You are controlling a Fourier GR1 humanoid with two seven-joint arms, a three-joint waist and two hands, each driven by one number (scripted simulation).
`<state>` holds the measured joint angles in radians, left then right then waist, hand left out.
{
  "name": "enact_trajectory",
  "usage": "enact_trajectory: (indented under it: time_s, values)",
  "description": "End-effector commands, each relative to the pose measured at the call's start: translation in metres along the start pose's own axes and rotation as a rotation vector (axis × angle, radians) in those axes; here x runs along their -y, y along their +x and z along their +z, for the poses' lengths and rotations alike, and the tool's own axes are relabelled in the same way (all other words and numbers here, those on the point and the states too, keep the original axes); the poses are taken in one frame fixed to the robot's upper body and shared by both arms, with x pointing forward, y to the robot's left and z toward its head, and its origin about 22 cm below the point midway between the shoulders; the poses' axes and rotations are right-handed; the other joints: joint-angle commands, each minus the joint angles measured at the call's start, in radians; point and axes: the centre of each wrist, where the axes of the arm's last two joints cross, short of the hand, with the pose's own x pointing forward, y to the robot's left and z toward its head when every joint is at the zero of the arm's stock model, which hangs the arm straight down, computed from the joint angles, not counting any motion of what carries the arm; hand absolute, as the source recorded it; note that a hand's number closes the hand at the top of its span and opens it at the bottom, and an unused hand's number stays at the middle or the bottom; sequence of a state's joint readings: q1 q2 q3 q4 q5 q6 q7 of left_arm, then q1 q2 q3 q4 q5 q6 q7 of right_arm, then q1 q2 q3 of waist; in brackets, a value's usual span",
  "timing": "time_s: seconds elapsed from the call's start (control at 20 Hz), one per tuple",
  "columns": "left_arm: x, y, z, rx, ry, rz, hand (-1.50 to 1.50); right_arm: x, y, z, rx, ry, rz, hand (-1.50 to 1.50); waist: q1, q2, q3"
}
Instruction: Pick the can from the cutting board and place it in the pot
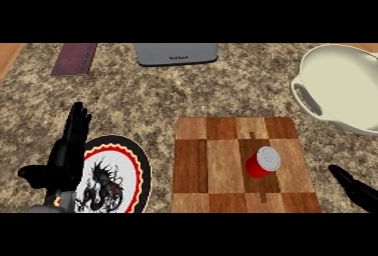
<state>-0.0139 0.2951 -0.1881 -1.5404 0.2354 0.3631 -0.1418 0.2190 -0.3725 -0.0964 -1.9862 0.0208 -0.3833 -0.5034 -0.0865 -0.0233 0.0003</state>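
At the far left, the left hand (65, 150) stands upright near the lower edge, fingers straight and held together pointing away from the robot, thumb jutting out to the left. It holds nothing and partly overlaps the left rim of a round plate (133, 170), white with a red and yellow border and a black pattern in the middle.

Just right of the plate, with a narrow strip of counter between them, lies the cutting board (214, 170), a checkered wooden slab of light and dark squares. The red can (262, 162) stands upright on the board's right half, its pale lid facing up. The rest of the board is bare wood, so there is open room on every side of the can.

At the lower right corner, the right hand (354, 189) comes in as a dark shape off the board's right edge, apart from the can. Only a little of it shows, and I cannot tell whether its fingers are spread or curled.

The cream pot (354, 117) sits at the upper right, partly cut by the view's edge, its handle facing the board.

The speckled stone counter (148, 95) runs under everything. Along its far edge sit a dark purple strip (74, 58) and a grey device (176, 53).
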Motion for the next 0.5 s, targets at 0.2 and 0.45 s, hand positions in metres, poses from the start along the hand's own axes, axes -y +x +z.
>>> enact_trajectory:
  time_s: [0.2,0.45]
  values:
    - [0.015,-0.002,0.016,0.035,-0.052,0.041,0.0,0.024,0.075,0.071,-0.016,0.084,0.153,-1.5,0.056,0.018,-0.002]
    - [0.011,0.01,0.004,0.04,-0.043,0.05,0.0,0.05,0.092,0.084,-0.203,0.372,0.356,-1.5,0.06,0.026,-0.005]
